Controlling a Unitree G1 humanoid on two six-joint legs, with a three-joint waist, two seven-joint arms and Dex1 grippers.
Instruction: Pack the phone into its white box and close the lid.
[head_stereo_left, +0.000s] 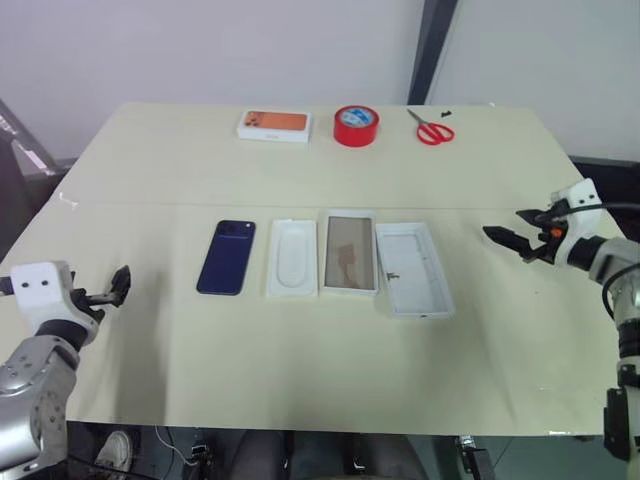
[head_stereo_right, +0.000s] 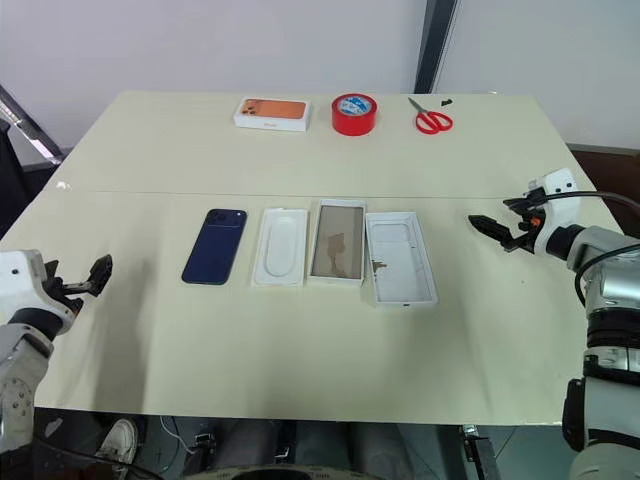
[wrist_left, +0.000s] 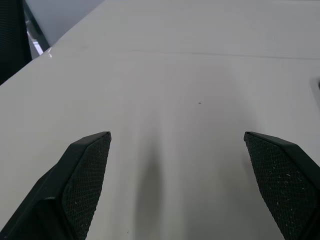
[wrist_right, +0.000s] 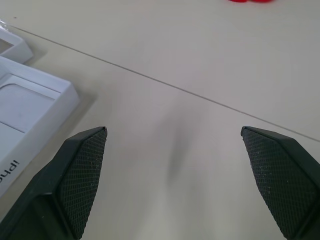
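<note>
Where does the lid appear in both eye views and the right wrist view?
Left eye view: the lid lies centre, slightly right.
Right eye view: centre, slightly right too.
Right wrist view: at the left edge.
Shared landmark: the table seam, just beyond it.

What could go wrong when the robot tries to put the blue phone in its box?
1. The phone lies flat and looks glossy, so the open left gripper might slip getting under it.
2. Three white pieces sit close in a row: a flat tray insert, the white box with a brownish inside, and the lid. The robot could choose the wrong one.
3. The open right gripper could bump the lid sideways.
</note>
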